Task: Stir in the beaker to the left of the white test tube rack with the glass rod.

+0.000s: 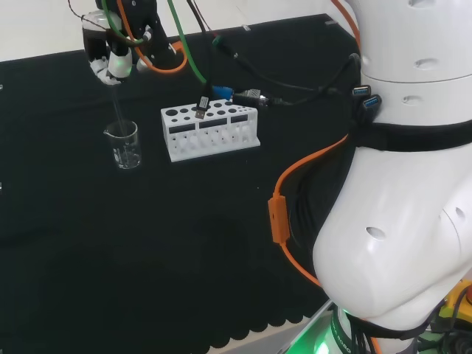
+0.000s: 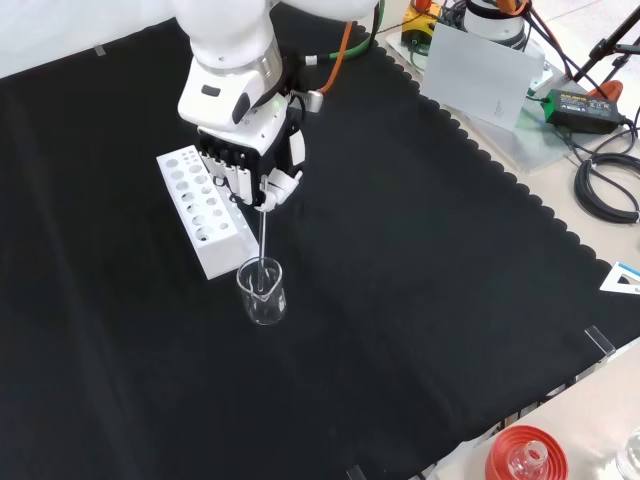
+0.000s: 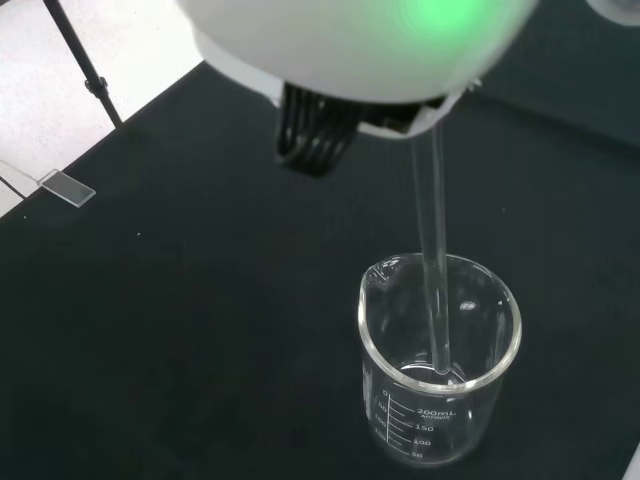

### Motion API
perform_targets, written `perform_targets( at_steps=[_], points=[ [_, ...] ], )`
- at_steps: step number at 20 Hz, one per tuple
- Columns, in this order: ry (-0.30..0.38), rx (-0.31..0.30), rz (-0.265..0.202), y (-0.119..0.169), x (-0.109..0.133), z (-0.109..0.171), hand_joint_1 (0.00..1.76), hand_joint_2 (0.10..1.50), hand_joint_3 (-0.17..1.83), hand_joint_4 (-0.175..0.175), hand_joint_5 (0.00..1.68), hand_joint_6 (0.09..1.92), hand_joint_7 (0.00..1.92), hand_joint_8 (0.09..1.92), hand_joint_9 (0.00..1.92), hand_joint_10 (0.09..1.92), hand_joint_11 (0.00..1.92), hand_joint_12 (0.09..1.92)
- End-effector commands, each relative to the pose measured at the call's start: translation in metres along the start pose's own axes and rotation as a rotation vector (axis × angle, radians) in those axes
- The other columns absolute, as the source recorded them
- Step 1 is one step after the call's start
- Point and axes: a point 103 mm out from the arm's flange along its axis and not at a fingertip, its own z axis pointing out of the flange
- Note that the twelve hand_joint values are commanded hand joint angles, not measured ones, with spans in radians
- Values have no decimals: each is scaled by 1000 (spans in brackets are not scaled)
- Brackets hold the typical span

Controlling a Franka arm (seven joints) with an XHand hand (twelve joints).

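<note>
Front view: robot hand (image 2: pixel 252 160) above beaker (image 2: pixel 262 292), fingers curled round rod (image 2: pixel 262 240); rod near upright, tip inside beaker, beside rack (image 2: pixel 203 209).

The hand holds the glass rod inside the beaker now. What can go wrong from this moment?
1. The glass rod reaches down near the bottom of the beaker; a wide stir could tip this light vessel.
2. The white test tube rack stands close beside the beaker, so the hand could bump it.
</note>
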Motion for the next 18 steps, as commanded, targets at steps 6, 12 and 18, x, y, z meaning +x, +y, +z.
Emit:
perform_targets(
  at_steps=[6,12,18],
  points=[
    [18,22,-6,8,4,22,1340,481,953,-175,1212,754,1452,677,1726,494,1614,686],
    [21,37,-17,22,7,26,1339,482,951,-175,1209,757,1451,679,1724,495,1613,688],
    [35,47,-20,37,-6,26,1339,483,951,-175,1209,759,1449,682,1723,496,1613,689]
  ],
)
